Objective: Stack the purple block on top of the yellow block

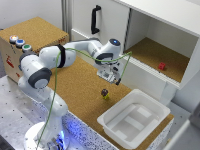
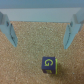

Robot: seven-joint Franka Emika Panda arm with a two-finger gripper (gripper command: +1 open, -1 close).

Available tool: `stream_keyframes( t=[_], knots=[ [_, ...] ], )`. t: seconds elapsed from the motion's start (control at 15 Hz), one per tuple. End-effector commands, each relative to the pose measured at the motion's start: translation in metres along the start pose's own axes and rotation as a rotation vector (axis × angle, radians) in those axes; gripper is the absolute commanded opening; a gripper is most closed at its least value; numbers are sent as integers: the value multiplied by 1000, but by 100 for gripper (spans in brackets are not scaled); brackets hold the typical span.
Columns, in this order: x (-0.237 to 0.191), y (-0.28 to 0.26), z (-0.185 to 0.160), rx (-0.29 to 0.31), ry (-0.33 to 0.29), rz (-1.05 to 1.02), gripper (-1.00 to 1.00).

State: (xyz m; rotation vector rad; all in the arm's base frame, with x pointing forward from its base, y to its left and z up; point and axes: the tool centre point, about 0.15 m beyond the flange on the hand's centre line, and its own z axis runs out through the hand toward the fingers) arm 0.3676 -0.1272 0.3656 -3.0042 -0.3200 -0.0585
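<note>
We judge the job done: the purple block (image 2: 48,63) sits on the yellow block (image 1: 106,96) (yellow edge peeking), our gripper (image 2: 40,30) open, empty, above.

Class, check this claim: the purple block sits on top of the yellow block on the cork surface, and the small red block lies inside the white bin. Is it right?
Wrong in one respect. The small red block lies in the open cabinet compartment, not in the white bin, as the exterior view shows. The purple block does sit on the yellow block on the cork surface.
</note>
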Motion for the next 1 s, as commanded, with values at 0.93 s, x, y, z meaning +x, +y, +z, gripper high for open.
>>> stream_keyframes(
  t=[0.93],
  knots=[
    [10, -157, -33, 212, 20, -584, 100]
  ],
)
